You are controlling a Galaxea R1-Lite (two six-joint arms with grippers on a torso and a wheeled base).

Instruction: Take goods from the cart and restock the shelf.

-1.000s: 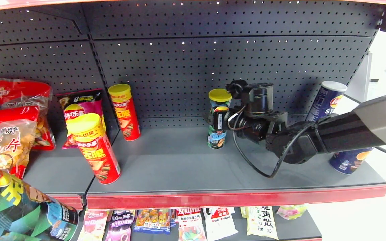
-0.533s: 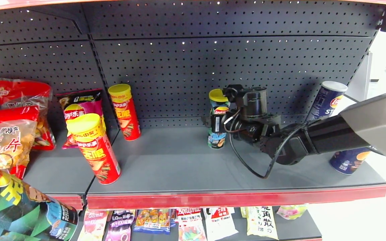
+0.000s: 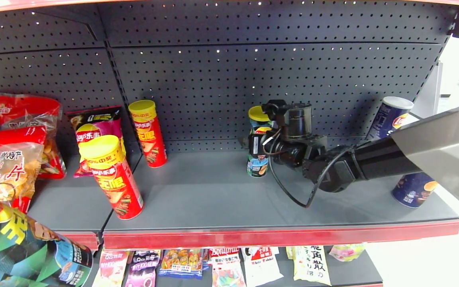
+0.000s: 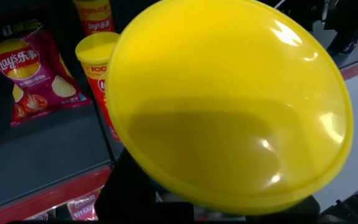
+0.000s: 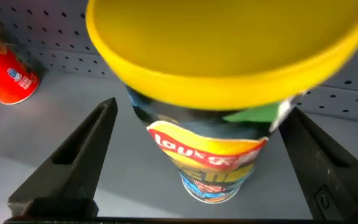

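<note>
- A green-and-black chip can with a yellow lid (image 3: 256,166) stands upright towards the back of the grey shelf (image 3: 213,199).
- The right gripper (image 3: 258,148) comes in from 3 o'clock, its fingers (image 5: 67,165) apart, one on each side of the can.
- A blue can with a white lid (image 3: 389,115) stands at 3 o'clock, behind the right arm.
- Two red cans with yellow lids (image 3: 148,133) stand at 9 o'clock, well apart from the chip can.
- A second green-and-black can (image 3: 18,247) shows at 7 o'clock. The left gripper (image 4: 148,196) is closed on it.
</note>
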